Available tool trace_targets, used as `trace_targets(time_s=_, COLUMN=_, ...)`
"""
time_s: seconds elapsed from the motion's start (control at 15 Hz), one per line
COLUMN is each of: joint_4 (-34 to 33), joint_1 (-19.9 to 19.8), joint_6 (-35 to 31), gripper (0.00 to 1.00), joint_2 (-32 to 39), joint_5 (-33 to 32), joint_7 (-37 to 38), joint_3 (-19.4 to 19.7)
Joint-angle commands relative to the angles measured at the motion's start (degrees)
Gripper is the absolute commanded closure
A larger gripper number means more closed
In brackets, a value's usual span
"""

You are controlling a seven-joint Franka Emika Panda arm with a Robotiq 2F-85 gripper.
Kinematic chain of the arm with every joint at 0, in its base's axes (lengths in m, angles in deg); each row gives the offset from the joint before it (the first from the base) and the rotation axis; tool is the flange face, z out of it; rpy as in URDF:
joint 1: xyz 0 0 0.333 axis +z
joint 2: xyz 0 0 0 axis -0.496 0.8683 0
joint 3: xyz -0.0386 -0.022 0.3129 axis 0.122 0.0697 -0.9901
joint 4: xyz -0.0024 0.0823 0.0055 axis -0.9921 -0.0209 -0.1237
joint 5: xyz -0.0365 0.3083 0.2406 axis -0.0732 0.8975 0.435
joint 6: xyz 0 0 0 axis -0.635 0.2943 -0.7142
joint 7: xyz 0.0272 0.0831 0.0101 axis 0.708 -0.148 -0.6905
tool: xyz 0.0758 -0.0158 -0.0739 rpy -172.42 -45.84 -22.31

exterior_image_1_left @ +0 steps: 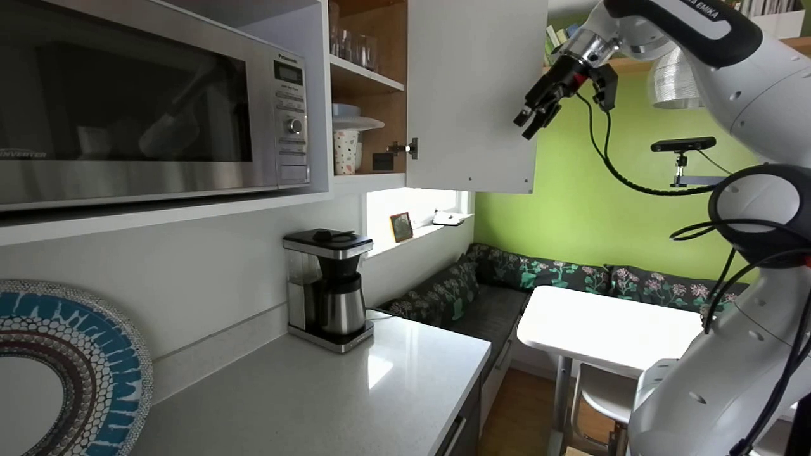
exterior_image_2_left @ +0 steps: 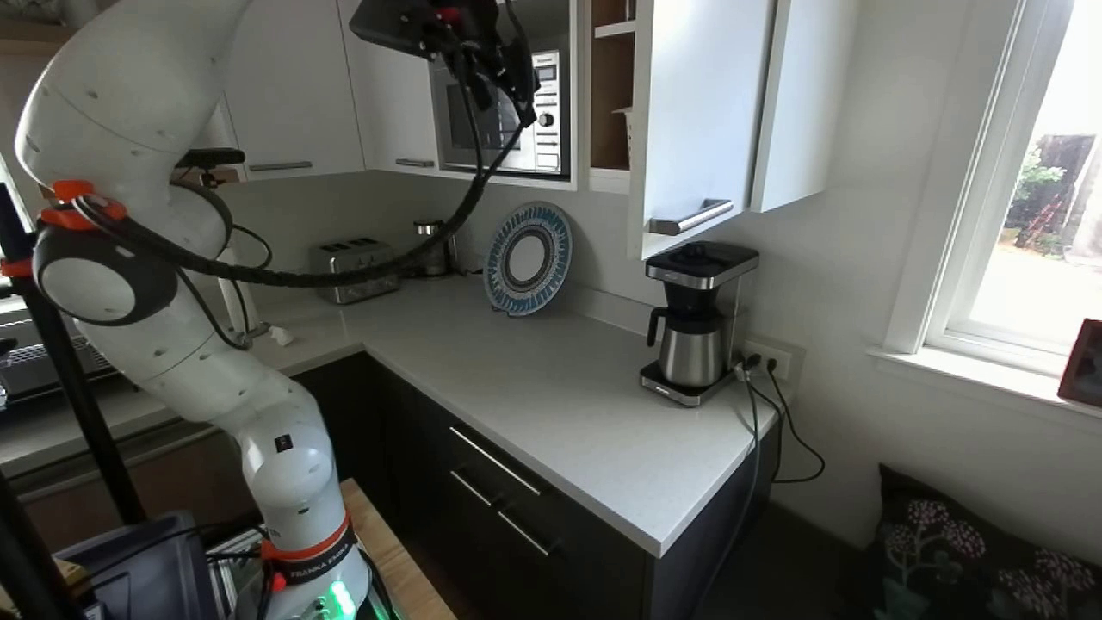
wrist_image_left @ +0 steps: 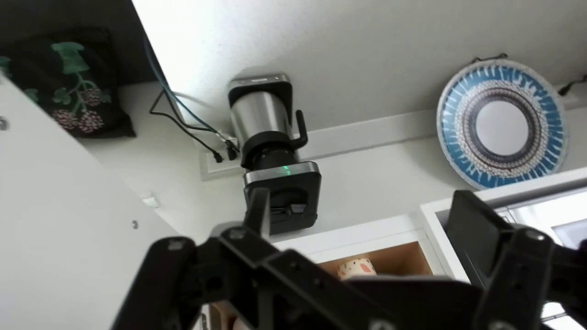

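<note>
One gripper (exterior_image_1_left: pixel 524 126) spread wide, near a swung-out cabinet door (exterior_image_1_left: pixel 469 95)

Gripper up high, pointing down at a slant. Its fingers (wrist_image_left: pixel 472 229) stand well apart in the wrist view, only the scene beyond showing between them. Cabinet door juts well out from the cabinet (exterior_image_1_left: pixel 391 114); in an exterior view the fingertips overlap its outer part, contact hard to judge. Bar handle (exterior_image_2_left: pixel 691 218) low on the door's front face. Cabinet interior: drinking glasses (exterior_image_1_left: pixel 364 50) on the upper shelf (exterior_image_1_left: pixel 367 74); beneath, a speckled cup (exterior_image_1_left: pixel 344 152) with a pale dish (exterior_image_1_left: pixel 358 123) just above it. Microwave (exterior_image_1_left: pixel 127 101) in the adjoining bay. Lower down, on the countertop (exterior_image_2_left: pixel 516 362): coffee maker (exterior_image_2_left: pixel 693 297) upright, steel carafe (exterior_image_2_left: pixel 691 355) seated in it. Round blue-patterned plate (exterior_image_2_left: pixel 528 258) propped by the wall (exterior_image_2_left: pixel 603 250). Toaster (exterior_image_2_left: pixel 355 258) farther along.
</note>
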Motion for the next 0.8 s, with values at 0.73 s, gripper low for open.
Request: trace_targets(time_s=0.73, joint_4=-11.2, joint_1=0.0, joint_6=-6.7, gripper=0.00, joint_2=5.3, joint_5=-17.6, joint_7=-17.3, joint_3=6.5)
